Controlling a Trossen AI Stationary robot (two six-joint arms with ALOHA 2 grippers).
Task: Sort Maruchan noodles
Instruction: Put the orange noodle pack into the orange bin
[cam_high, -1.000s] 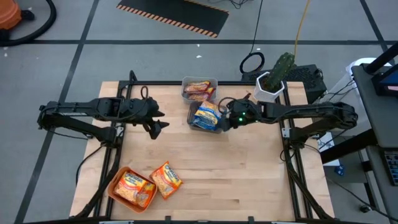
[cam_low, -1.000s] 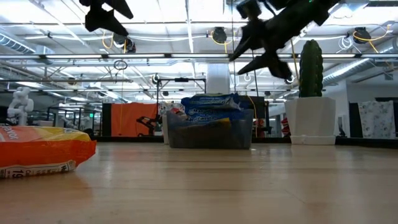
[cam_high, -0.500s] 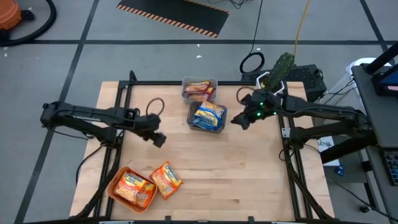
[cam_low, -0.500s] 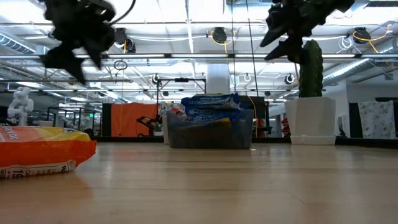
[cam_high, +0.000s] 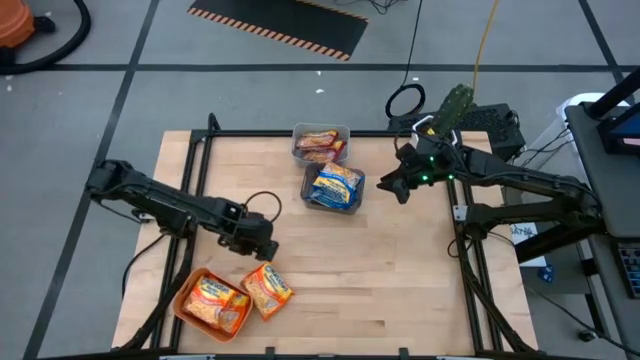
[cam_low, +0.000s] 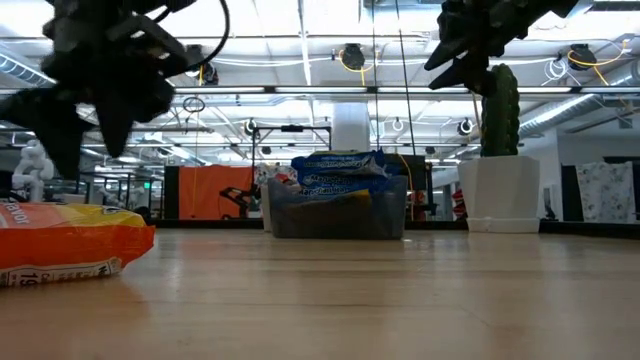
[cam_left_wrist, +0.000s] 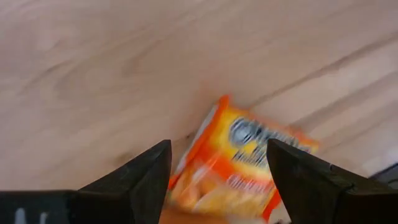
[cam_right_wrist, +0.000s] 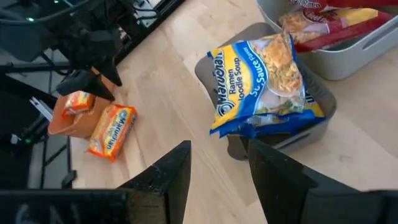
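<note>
1. Fingers of my left gripper (cam_high: 262, 248) stand apart with nothing between them, hovering just above the orange packet (cam_high: 267, 289) lying on the table (cam_high: 400, 290) near its front-left corner.
2. That orange packet touches the orange tray (cam_high: 183, 298), where more orange packets (cam_high: 212, 300) lie.
3. Blue-and-yellow packets (cam_high: 335, 186) fill the grey bin (cam_high: 311, 198) near the table's back edge; reddish packets (cam_high: 318, 146) sit in the clear bin (cam_high: 297, 148) just behind it.
4. My right gripper (cam_high: 392, 186) hangs beside the grey bin, fingers parted and empty, in front of the potted cactus (cam_high: 447, 118) at the back-right corner.
</note>
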